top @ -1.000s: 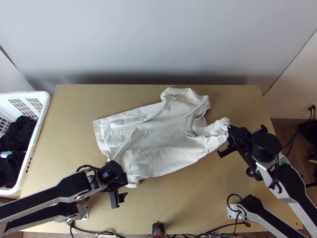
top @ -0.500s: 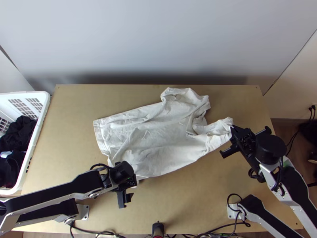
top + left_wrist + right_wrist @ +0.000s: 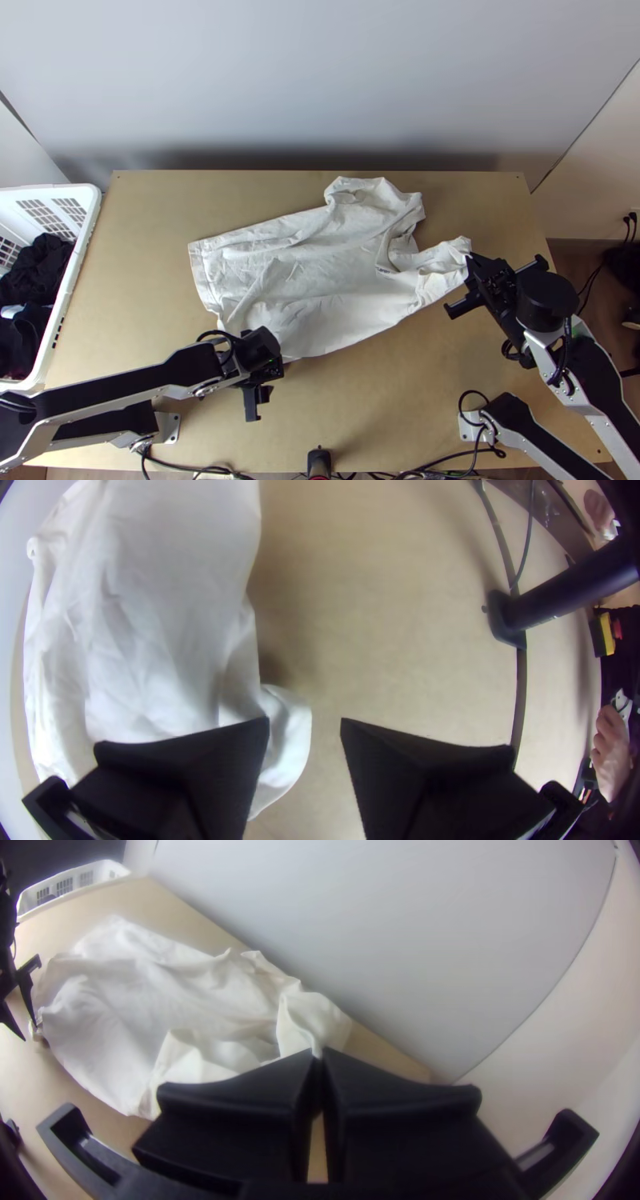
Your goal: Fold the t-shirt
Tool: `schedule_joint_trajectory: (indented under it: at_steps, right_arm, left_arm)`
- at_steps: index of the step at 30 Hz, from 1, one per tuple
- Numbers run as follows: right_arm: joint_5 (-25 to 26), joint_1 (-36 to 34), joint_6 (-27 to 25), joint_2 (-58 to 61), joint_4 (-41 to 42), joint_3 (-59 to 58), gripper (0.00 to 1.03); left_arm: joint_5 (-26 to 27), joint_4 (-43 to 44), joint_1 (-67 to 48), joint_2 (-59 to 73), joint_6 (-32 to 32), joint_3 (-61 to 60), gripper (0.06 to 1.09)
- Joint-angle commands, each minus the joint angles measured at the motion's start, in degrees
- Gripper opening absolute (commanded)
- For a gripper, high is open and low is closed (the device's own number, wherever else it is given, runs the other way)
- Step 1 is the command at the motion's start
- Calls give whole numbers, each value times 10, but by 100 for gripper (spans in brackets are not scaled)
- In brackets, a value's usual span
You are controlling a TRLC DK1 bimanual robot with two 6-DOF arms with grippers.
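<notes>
We can't read any text; the small dark print (image 3: 383,270) on the t-shirt (image 3: 320,276), toward its 3 o'clock side in top view, is too tiny.

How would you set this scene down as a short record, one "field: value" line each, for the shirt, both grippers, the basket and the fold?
shirt: white t-shirt, spread out with wrinkles on the wooden table
left gripper: open, at the shirt's near edge
right gripper: shut on the shirt's rightmost end in the top view
basket: white laundry basket with dark clothes, at the table's left side
fold: not yet folded
</notes>
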Motion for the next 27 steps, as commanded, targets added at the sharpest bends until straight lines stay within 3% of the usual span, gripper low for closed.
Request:
schedule_joint_trajectory:
  at_steps: [1,8,27]
  right_arm:
    - [0,-2,3,0,1,-3,2]
    - [0,-5,3,0,1,-2,2]
    - [0,-16,8,13,1,46,3]
  left_arm:
    - [9,24,0,31,3,0,33]
    - [8,35,9,29,19,2,9]
    - [0,-80,257,-91,50,238,9]
